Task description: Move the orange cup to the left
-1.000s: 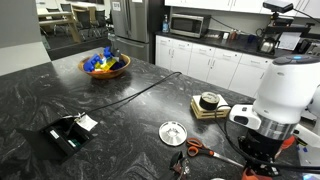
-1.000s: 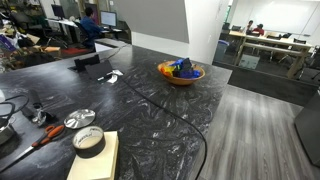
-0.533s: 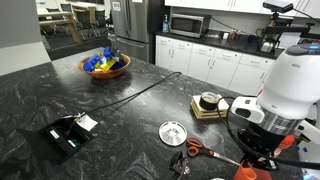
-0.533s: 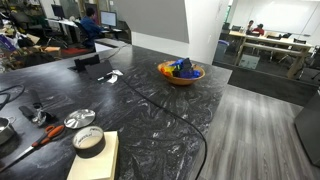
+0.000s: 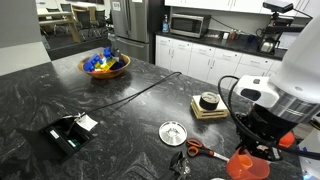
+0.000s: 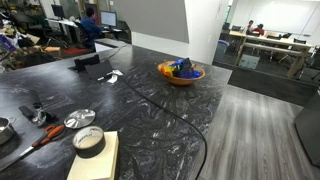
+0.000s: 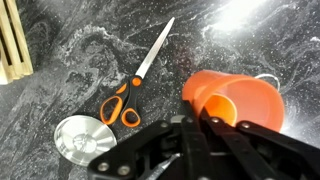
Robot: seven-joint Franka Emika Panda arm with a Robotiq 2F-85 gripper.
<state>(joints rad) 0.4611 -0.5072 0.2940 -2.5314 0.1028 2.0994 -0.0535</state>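
Observation:
The orange cup [image 7: 245, 100] is a plain orange-red round cup with an open rim. In the wrist view it lies tilted with its opening facing the camera. My gripper [image 7: 195, 120] is shut on the near wall of its rim, the two fingers close together. In an exterior view the cup [image 5: 247, 167] hangs under the gripper [image 5: 255, 150] at the bottom right, just above the black marbled counter [image 5: 130, 120]. Neither cup nor gripper shows in the exterior view where the bowl lies at centre.
Orange-handled scissors [image 7: 135, 85] [image 5: 200, 150] and a round metal lid [image 7: 80, 138] [image 5: 173, 131] lie just left of the cup. A tape roll on a wooden block [image 5: 209, 101] sits behind. A bowl of toys [image 5: 105, 65], a black device [image 5: 68, 133] and a cable [image 5: 140, 95] lie further left.
The arm has risen and swung a little to the right. The orange cup has come up with the gripper and shows more fully below it.

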